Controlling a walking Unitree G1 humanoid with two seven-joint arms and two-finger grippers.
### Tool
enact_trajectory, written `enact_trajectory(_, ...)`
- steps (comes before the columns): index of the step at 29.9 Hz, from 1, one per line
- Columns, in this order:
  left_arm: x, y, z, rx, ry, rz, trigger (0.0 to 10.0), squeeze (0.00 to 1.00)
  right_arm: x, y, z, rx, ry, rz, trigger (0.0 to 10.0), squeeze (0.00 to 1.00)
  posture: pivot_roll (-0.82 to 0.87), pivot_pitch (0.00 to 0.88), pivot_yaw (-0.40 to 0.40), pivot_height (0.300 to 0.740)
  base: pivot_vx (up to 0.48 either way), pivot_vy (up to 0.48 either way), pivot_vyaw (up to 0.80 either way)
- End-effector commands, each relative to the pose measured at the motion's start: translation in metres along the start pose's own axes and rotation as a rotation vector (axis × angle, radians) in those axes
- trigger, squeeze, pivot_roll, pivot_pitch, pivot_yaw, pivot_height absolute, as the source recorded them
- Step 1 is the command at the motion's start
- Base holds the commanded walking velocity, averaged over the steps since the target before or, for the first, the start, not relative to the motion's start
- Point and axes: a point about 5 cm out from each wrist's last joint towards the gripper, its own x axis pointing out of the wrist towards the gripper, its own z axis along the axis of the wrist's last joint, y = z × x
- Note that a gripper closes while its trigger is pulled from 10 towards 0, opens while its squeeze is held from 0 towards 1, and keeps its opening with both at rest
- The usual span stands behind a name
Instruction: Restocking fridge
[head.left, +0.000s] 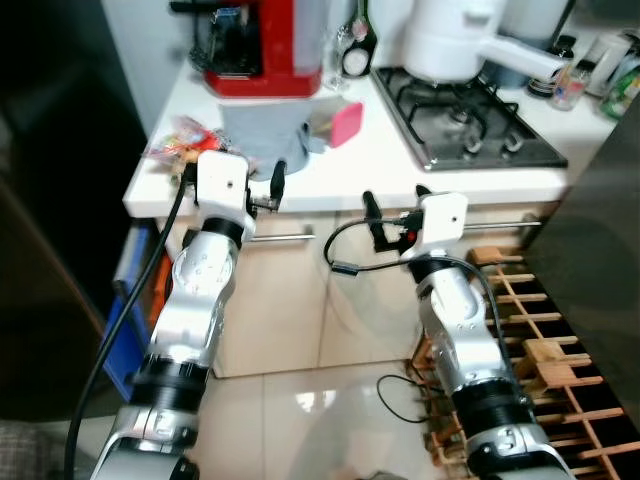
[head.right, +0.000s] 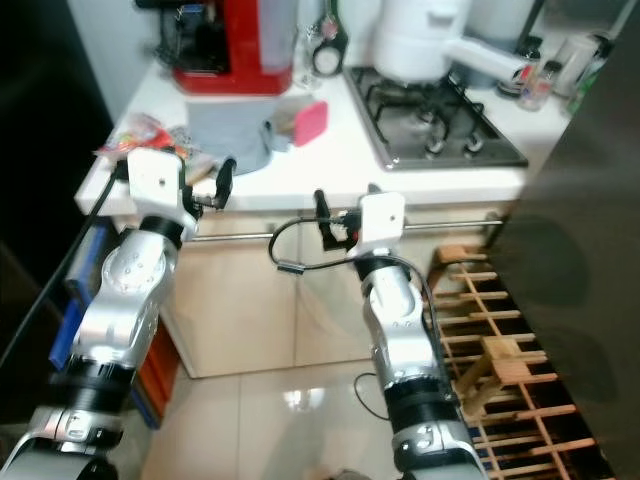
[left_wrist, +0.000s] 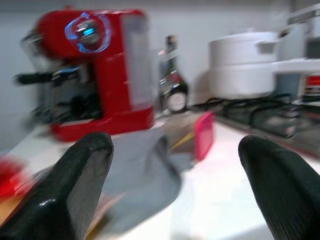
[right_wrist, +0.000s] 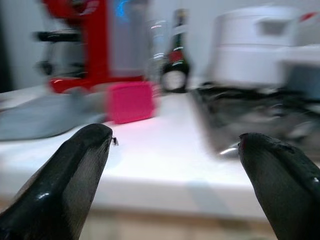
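Note:
Both arms are raised in front of a white kitchen counter (head.left: 380, 165). My left gripper (head.left: 233, 180) is open and empty at the counter's front edge, just before a grey cloth (head.left: 262, 140) and a pink packet (head.left: 347, 123). Colourful snack packets (head.left: 178, 140) lie at the counter's left corner, beside the left wrist. My right gripper (head.left: 395, 203) is open and empty too, slightly above the counter edge, facing the pink packet (right_wrist: 131, 102) and the hob (right_wrist: 250, 110). The left wrist view is blurred; its fingers (left_wrist: 75, 185) frame the grey cloth (left_wrist: 135, 165).
A red coffee machine (head.left: 262, 45), a dark bottle (head.left: 358, 50), a gas hob (head.left: 465, 120) and a white pot (head.left: 450, 35) stand at the back. Cabinet doors with a bar handle (head.left: 285, 237) lie below. A wooden rack (head.left: 540, 330) and a dark panel (head.left: 600, 250) close the right.

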Motion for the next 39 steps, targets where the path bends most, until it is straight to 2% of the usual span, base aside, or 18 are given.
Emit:
enact_trajectory(1, 0.006, 0.012, 0.015, 0.048, -0.062, 0.022, 10.0, 0.00, 0.005, 0.005, 0.016, 0.002, -0.080, -0.003, 10.0, 0.00, -0.04, 0.000, -0.019, 0.740, 0.480, 0.000, 0.00)
enact_trajectory(6, 0.014, 0.009, 0.032, 0.044, -0.133, -0.018, 10.0, 0.00, 0.003, -0.002, 0.020, -0.010, -0.098, -0.052, 10.0, 0.00, -0.04, 0.000, -0.024, 0.740, 0.480, 0.000, 0.00)
enact_trajectory(7, 0.019, -0.004, 0.043, 0.071, -0.191, -0.104, 10.0, 0.00, 0.001, -0.003, 0.020, -0.014, -0.096, -0.061, 10.0, 0.00, -0.04, 0.000, -0.028, 0.740, 0.480, 0.000, 0.00)
enact_trajectory(8, 0.022, -0.011, 0.047, 0.070, -0.209, -0.138, 10.0, 0.00, 0.000, -0.004, 0.019, -0.015, -0.094, -0.063, 10.0, 0.00, -0.04, 0.000, -0.029, 0.740, 0.480, 0.000, 0.00)
enact_trajectory(14, 0.041, -0.036, 0.058, 0.024, -0.227, -0.225, 10.0, 0.00, -0.001, 0.000, 0.019, -0.012, -0.093, -0.066, 10.0, 0.00, -0.05, 0.000, -0.030, 0.740, 0.480, 0.000, 0.00)
enact_trajectory(15, 0.049, -0.040, 0.059, -0.012, -0.209, -0.231, 10.0, 0.00, -0.001, 0.001, 0.025, -0.010, -0.122, -0.091, 10.0, 0.00, -0.05, 0.000, -0.026, 0.740, 0.480, 0.000, 0.00)
enact_trajectory(16, 0.049, -0.040, 0.059, -0.012, -0.209, -0.231, 10.0, 0.00, -0.001, 0.001, 0.025, -0.010, -0.122, -0.091, 10.0, 0.00, -0.05, 0.000, -0.026, 0.740, 0.480, 0.000, 0.00)
enact_trajectory(18, 0.060, -0.042, 0.059, -0.024, -0.181, -0.231, 10.0, 0.00, -0.005, -0.004, 0.044, -0.023, -0.200, -0.153, 10.0, 0.00, -0.06, 0.000, -0.020, 0.740, 0.480, 0.000, 0.00)
enact_trajectory(19, 0.060, -0.042, 0.059, -0.024, -0.181, -0.231, 10.0, 0.00, -0.005, -0.004, 0.044, -0.023, -0.200, -0.153, 10.0, 0.00, -0.06, 0.000, -0.020, 0.740, 0.480, 0.000, 0.00)
enact_trajectory(20, 0.063, -0.043, 0.060, -0.027, -0.171, -0.231, 10.0, 0.00, -0.007, -0.007, 0.052, -0.030, -0.229, -0.178, 10.0, 0.00, -0.06, 0.000, -0.019, 0.740, 0.480, 0.000, 0.00)
enact_trajectory(21, 0.073, -0.045, 0.059, -0.025, -0.116, -0.236, 10.0, 0.00, -0.018, -0.014, 0.064, -0.068, -0.268, -0.225, 10.0, 0.00, -0.08, 0.000, -0.014, 0.740, 0.480, 0.000, 0.00)
enact_trajectory(24, 0.076, -0.046, 0.057, -0.058, -0.079, -0.250, 10.0, 0.00, -0.023, -0.019, 0.064, -0.087, -0.259, -0.247, 10.0, 0.00, -0.09, 0.000, -0.009, 0.740, 0.160, 0.000, 0.00)
enact_trajectory(25, 0.079, -0.050, 0.053, -0.102, -0.038, -0.302, 10.0, 0.00, -0.031, -0.029, 0.056, -0.106, -0.219, -0.279, 10.0, 0.00, -0.10, 0.000, -0.003, 0.740, 0.000, 0.000, 0.00)
enact_trajectory(27, 0.080, -0.051, 0.053, -0.113, -0.031, -0.312, 10.0, 0.00, -0.033, -0.032, 0.053, -0.108, -0.204, -0.289, 10.0, 0.00, -0.10, 0.000, -0.001, 0.740, 0.000, 0.000, 0.00)
enact_trajectory(29, 0.082, -0.052, 0.041, -0.103, 0.060, -0.313, 10.0, 0.00, -0.034, -0.036, 0.047, -0.081, -0.167, -0.323, 10.0, 0.00, -0.11, 0.000, 0.011, 0.740, 0.000, 0.000, 0.00)
enact_trajectory(31, 0.083, -0.052, 0.029, -0.141, 0.152, -0.303, 10.0, 0.00, -0.035, -0.037, 0.048, -0.071, -0.157, -0.338, 10.0, 0.00, -0.12, 0.000, 0.016, 0.740, 0.000, 0.000, 0.00)
enact_trajectory(34, 0.083, -0.051, 0.017, -0.216, 0.238, -0.321, 10.0, 0.00, -0.037, -0.035, 0.056, -0.069, -0.166, -0.348, 10.0, 0.00, -0.12, 0.000, 0.022, 0.740, 0.000, 0.000, 0.00)
enact_trajectory(39, 0.083, -0.048, 0.013, -0.262, 0.265, -0.328, 10.0, 0.00, -0.040, -0.037, 0.055, -0.074, -0.158, -0.345, 10.0, 0.00, -0.12, 0.000, 0.018, 0.740, 0.000, 0.000, 0.00)
